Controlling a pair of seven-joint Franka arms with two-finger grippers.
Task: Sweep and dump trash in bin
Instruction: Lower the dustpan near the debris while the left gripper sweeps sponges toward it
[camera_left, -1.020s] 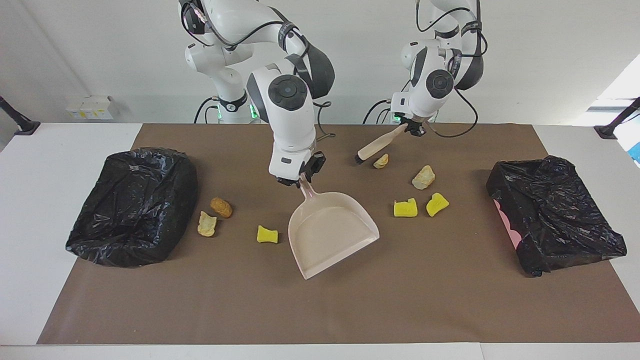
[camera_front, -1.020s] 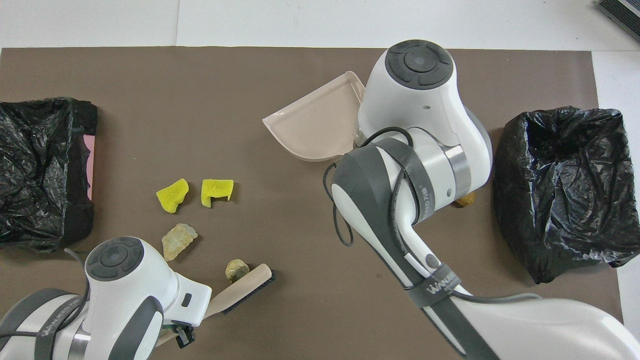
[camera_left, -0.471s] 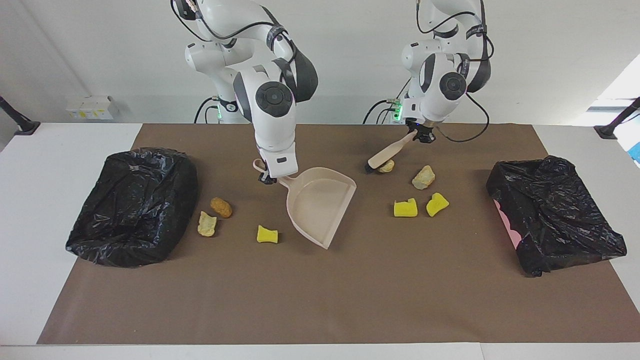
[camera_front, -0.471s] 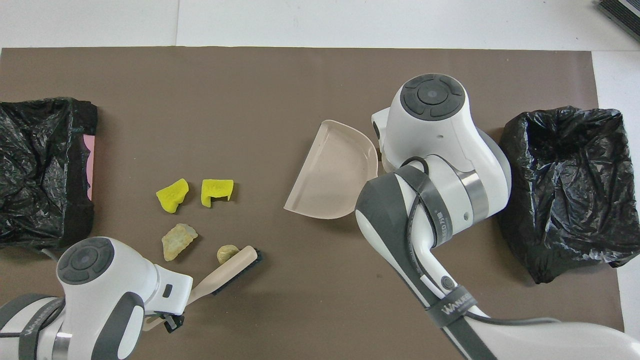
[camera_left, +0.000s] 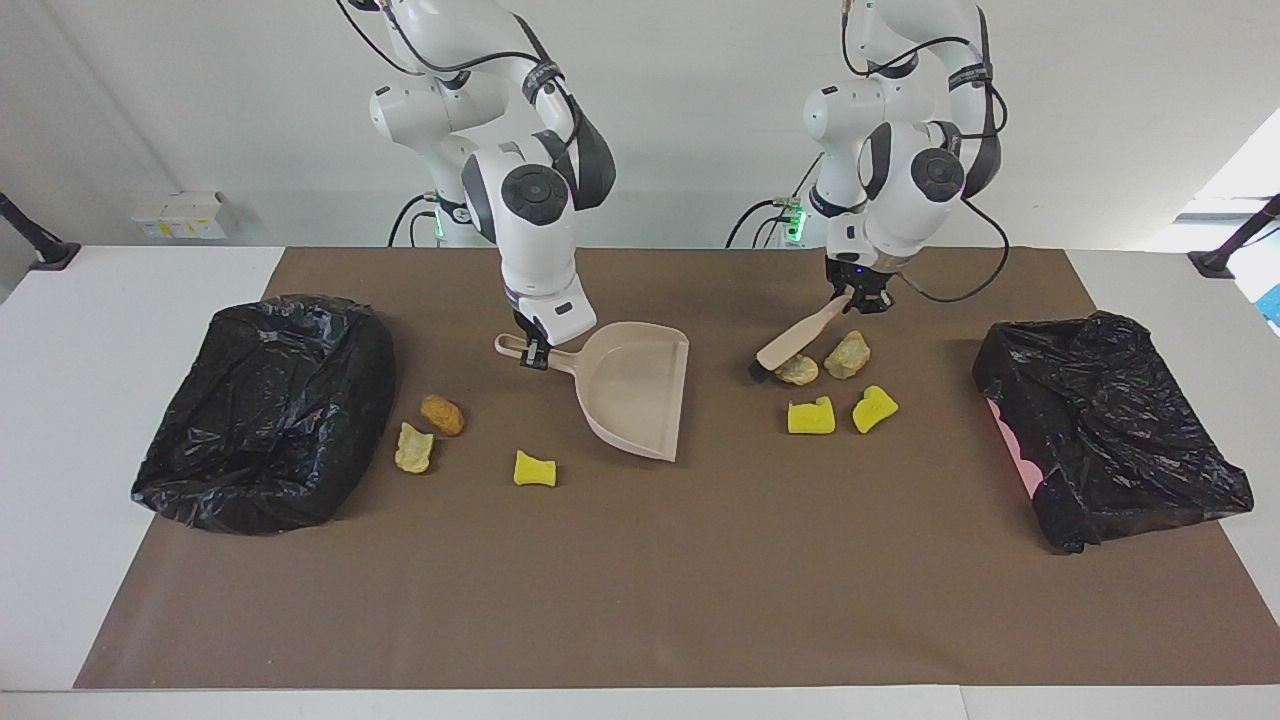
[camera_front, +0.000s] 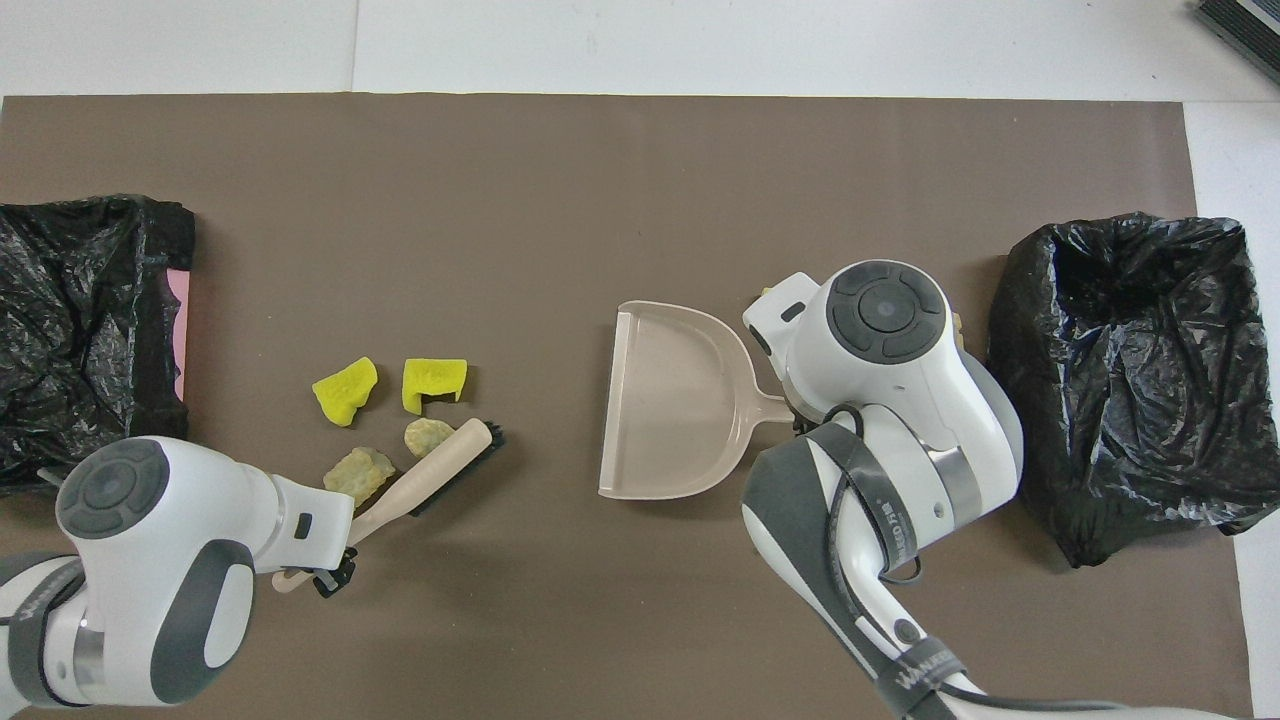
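so far no trash (camera_left: 818, 386) is in either bin (camera_left: 265, 410); left gripper (camera_left: 868, 299) clamps the brush (camera_left: 795, 345), right gripper (camera_left: 536, 352) clamps the empty dustpan (camera_left: 640, 395).

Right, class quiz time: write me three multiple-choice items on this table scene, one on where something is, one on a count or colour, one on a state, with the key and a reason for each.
1. Where is the brush head?
A. In a bin
B. Beside a tan scrap on the mat
C. In the dustpan

2. How many bright yellow scraps lie on the mat?
A. Three
B. One
C. Six

3. What is in the dustpan?
A. Two scraps
B. The brush
C. Nothing

Key:
1 B: the brush's wooden back sits against the tan scrap, toward the left arm's end of the table.
2 A: two lie near the brush, one near the dustpan.
3 C: its tray shows bare; the right gripper holds its handle, the left gripper holds the brush.
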